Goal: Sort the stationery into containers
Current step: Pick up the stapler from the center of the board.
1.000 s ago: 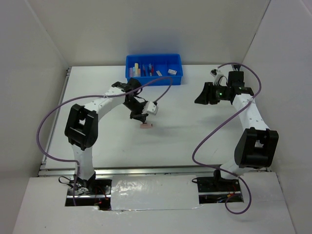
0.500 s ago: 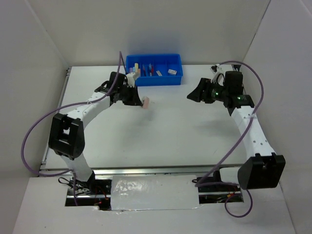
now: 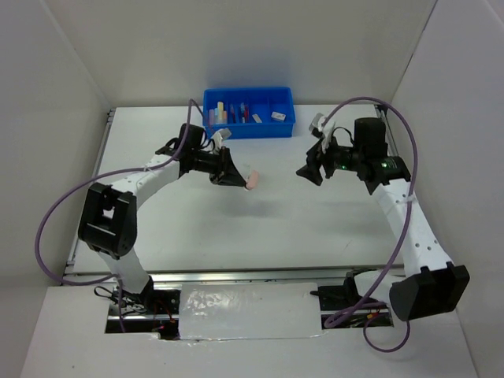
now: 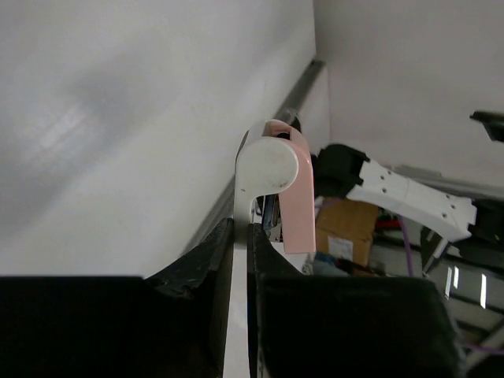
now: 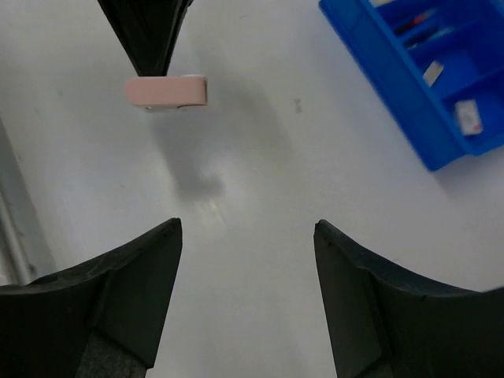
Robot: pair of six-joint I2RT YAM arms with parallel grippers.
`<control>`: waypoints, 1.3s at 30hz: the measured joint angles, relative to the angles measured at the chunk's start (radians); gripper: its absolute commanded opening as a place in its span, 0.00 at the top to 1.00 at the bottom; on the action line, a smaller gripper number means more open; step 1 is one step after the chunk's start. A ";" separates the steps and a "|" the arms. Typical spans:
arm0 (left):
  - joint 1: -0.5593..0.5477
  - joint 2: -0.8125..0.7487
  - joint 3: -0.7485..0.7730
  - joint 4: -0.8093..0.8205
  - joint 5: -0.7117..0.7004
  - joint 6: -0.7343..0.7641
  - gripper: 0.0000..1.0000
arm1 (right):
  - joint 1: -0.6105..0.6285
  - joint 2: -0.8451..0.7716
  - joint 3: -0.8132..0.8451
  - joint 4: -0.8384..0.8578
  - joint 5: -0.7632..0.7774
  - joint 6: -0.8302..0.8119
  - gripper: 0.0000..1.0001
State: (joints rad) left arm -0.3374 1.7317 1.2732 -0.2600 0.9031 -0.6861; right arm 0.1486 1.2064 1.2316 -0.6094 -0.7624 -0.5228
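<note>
Gripping the eraser (image 3: 251,180), pale pink, with the left fingers (image 3: 241,176) shut tight on it and raised well above the worktop (image 3: 197,228), higher than a second ago. Carried since then toward the middle, tip aimed at the right fingers (image 3: 305,170). Those spread wider over the same second and brought in from the right side, now facing the eraser across a short gap, holding nothing. Probably a hand-over being set up, though possibly a direct carry to the blue tray (image 3: 252,130); hard to tell from these angles. Not yet sorted either way: outside the tray, near its front wall but apart. Already inside: pens (image 3: 244,110) and small pieces. Bare worktop below and between both arms; side walls well away. Left arm's cable (image 3: 191,110) looping close to the tray's left corner, worth watching.
</note>
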 measured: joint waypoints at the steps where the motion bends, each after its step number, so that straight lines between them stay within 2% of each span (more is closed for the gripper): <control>1: -0.005 -0.004 -0.016 -0.005 0.027 0.001 1.00 | -0.003 -0.021 -0.007 -0.018 -0.010 -0.078 0.25; 6: -0.078 -0.024 -0.078 -0.039 0.165 0.029 1.00 | 0.008 -0.140 -0.047 -0.114 -0.087 -0.471 0.26; 8: -0.118 -0.055 -0.115 -0.033 0.211 0.027 1.00 | 0.045 -0.174 -0.057 -0.160 -0.107 -0.572 0.26; 14: -0.248 -0.144 -0.165 -0.012 0.334 0.057 1.00 | 0.227 -0.206 -0.068 -0.249 -0.148 -0.722 0.28; 20: -0.316 -0.157 -0.167 0.007 0.437 0.098 1.00 | 0.421 -0.212 -0.067 -0.311 -0.168 -0.742 0.30; 28: -0.322 -0.157 -0.167 0.013 0.490 0.135 1.00 | 0.612 -0.285 -0.067 -0.338 -0.151 -0.686 0.35; 39: -0.329 -0.150 -0.167 0.011 0.489 0.140 1.00 | 0.682 -0.234 -0.058 -0.341 -0.071 -0.591 0.35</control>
State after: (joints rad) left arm -0.6662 1.5818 1.1057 -0.2493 1.3926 -0.5457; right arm 0.8303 0.9722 1.1736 -0.9504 -0.8337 -1.1141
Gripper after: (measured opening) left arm 0.218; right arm 0.651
